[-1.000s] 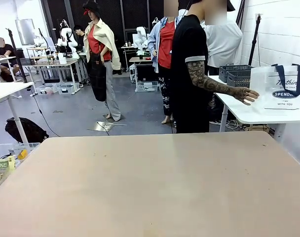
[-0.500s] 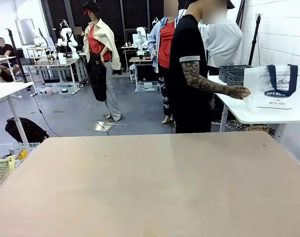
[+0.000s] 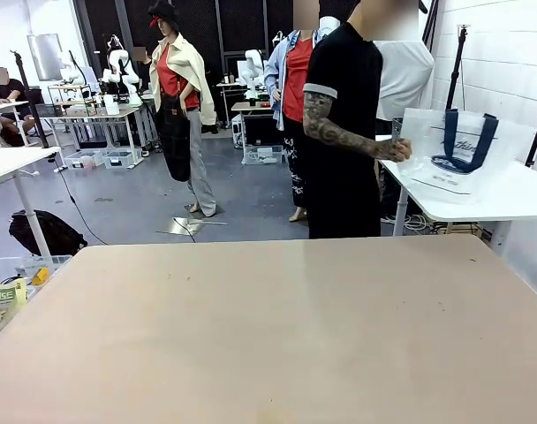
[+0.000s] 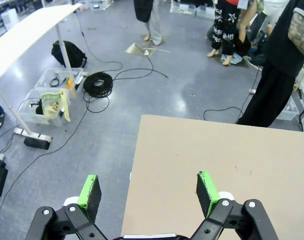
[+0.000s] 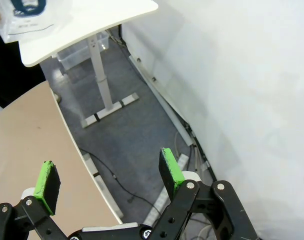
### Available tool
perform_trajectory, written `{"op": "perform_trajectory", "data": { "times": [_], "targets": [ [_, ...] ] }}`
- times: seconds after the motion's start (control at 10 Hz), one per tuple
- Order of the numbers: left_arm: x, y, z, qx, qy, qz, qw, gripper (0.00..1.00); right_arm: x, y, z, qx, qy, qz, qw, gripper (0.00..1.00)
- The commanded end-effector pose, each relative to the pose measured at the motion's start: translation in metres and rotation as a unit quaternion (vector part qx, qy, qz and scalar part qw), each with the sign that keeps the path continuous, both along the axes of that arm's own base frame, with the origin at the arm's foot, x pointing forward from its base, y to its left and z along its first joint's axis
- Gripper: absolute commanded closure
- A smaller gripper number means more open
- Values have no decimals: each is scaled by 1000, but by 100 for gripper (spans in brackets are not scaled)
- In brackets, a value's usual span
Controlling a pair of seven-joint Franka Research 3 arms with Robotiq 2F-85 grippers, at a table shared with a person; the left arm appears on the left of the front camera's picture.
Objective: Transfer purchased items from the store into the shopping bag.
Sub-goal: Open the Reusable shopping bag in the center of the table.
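Both grippers gape empty: left gripper (image 4: 148, 192) over the edge of the tan table (image 4: 217, 160), right gripper (image 5: 108, 177) past its corner. Since 0.5 s ago the person's hand (image 3: 394, 150) has drawn the shopping bag (image 3: 454, 150) leftward and tilted it, at the white side table (image 3: 516, 199), well apart from both.

Note that the work table (image 3: 268, 336) has a smooth, matt beige top, like laminate. The shopping bag (image 3: 432, 132) is thin, translucent white plastic with a slight sheen; its navy straps (image 3: 447, 132) look like cloth. On the left gripper (image 4: 148, 194) and right gripper (image 5: 108, 177) you see matt green pads (image 4: 89, 192) on black plastic links. The grey floor (image 4: 192, 95) is polished and reflective.
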State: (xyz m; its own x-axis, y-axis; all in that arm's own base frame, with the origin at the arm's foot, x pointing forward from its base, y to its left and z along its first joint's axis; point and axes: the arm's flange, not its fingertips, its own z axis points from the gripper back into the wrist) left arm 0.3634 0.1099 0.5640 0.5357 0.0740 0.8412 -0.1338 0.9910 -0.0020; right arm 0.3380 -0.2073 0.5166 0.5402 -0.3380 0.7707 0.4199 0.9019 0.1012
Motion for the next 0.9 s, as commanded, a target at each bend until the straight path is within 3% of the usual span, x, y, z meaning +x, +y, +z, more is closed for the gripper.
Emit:
{"op": "perform_trajectory", "data": {
  "times": [0.0,0.8],
  "targets": [
    [-2,2,0,5,5,-1,1000,0,-1,0,-1,-4,8,2,1000,0],
    [-2,2,0,5,5,-1,1000,0,-1,0,-1,-4,8,2,1000,0]
  ]
}}
